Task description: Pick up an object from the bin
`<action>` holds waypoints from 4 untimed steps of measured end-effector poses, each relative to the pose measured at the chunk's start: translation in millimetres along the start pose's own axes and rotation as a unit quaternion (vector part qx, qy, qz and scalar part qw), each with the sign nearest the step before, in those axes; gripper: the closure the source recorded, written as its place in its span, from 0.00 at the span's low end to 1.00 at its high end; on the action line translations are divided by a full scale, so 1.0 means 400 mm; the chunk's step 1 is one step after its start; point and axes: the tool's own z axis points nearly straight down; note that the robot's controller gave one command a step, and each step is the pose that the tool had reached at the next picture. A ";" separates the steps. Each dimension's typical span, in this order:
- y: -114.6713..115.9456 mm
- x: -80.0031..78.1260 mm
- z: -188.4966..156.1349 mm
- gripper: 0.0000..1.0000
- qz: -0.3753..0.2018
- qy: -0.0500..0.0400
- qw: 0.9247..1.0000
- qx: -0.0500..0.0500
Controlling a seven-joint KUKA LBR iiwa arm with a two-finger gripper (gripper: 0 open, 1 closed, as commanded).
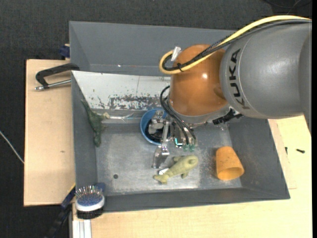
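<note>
Near the front wall of the bin (86,182), about midway across, lies a pale yellow-green toy animal (177,168), stretched out at a slant. To its right, apart from it, an orange cup (228,163) lies on its side. The claw (168,151) hangs just over the toy's far left end; whether it is wide or narrow cannot be told, nor whether it touches the toy. Just beyond the claw sits a blue round dish (148,125). Far left, a dark green toy lizard (94,125) leans against the wall.
</note>
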 end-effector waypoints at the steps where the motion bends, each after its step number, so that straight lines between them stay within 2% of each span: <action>1: -0.098 -0.072 0.187 0.00 -0.156 -0.009 0.988 -0.001; 2: -0.106 -0.111 0.209 0.00 -0.096 -0.010 0.995 -0.008; 3: -0.118 -0.121 0.202 1.00 -0.090 -0.016 0.996 -0.005; 4: -0.150 -0.118 -0.281 1.00 -0.250 -0.009 0.968 0.002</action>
